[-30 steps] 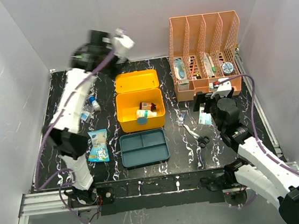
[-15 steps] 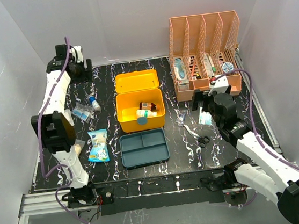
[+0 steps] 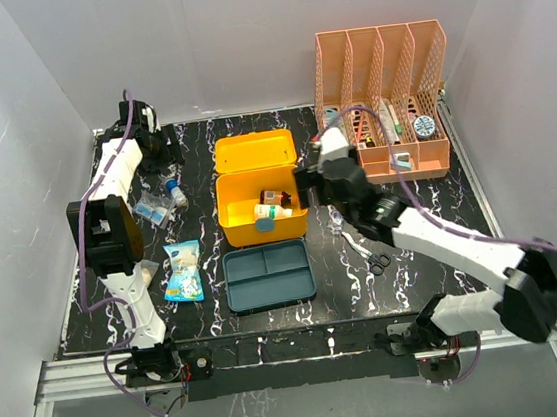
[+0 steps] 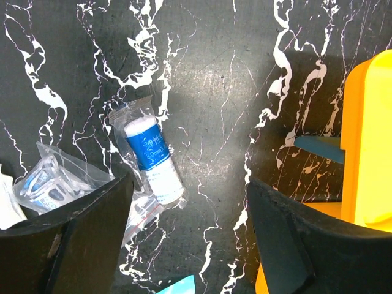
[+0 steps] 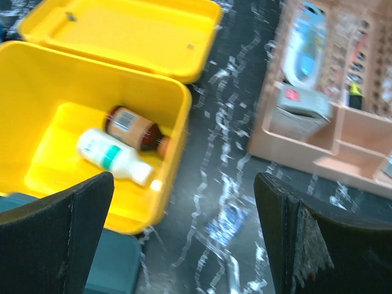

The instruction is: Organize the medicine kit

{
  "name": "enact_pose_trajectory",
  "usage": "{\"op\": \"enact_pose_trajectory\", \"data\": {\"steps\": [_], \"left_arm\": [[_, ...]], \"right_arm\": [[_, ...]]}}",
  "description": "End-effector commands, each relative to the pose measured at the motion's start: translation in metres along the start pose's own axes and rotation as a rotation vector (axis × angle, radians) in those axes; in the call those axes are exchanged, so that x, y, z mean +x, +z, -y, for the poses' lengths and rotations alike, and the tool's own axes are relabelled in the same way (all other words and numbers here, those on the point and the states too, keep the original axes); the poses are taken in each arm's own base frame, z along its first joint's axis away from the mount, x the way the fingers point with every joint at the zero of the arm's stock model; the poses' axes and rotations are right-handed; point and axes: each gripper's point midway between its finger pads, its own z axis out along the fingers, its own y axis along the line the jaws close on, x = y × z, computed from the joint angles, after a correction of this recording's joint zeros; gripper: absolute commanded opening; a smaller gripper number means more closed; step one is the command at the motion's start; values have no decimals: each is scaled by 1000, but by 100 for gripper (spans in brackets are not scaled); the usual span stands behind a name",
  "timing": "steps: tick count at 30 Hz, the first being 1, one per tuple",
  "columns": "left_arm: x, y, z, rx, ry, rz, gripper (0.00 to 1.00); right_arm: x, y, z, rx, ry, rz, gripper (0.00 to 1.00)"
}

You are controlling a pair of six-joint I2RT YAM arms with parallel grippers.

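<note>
Hovering by medicine kit [image 5: 61,67], right fingers [image 5: 55,239]

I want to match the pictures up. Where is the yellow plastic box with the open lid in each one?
Top external: the yellow plastic box sits mid-table, its lid open behind it.
Left wrist: only a yellow slice shows at the right edge.
Right wrist: it fills the left half, with a white bottle inside.
Shared landmark: the black white-veined tabletop.
</note>
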Motion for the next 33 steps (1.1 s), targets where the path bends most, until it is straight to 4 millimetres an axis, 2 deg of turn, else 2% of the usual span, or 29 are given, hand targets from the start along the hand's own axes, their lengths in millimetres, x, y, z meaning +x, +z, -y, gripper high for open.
{"op": "enact_pose_trajectory", "data": {"steps": [1,2,5,9,14,20,27,29,33], "left_arm": [[-9,-11,3,1,-28,36,73],[-7,-12,2,-4,-31,33,73],[1,-10,-1,-15,-40,11,73],[17,2,-6,-37,-72,-40,70],[34,18,-13,-73,-134,-70,66],[42,37,-17,-100,-193,-93,63],[54,64,-21,-120,-215,-138,62],[56,68,-22,-122,-215,-144,53],[54,66,-18,-93,-201,-141,2]], "right_arm": [[-49,11,-50,-39,-20,62,98],[-62,12,-60,-55,-15,77,98],[-75,14,-83,-78,-12,87,98],[-81,10,-94,-66,-17,96,98],[-74,1,-92,-53,-12,100,98],[-71,-9,-81,-33,-3,104,98],[-70,-11,-76,-13,-11,102,98],[-69,-10,-74,-8,-15,98,98],[-68,-11,-72,2,-20,96,98]]}}
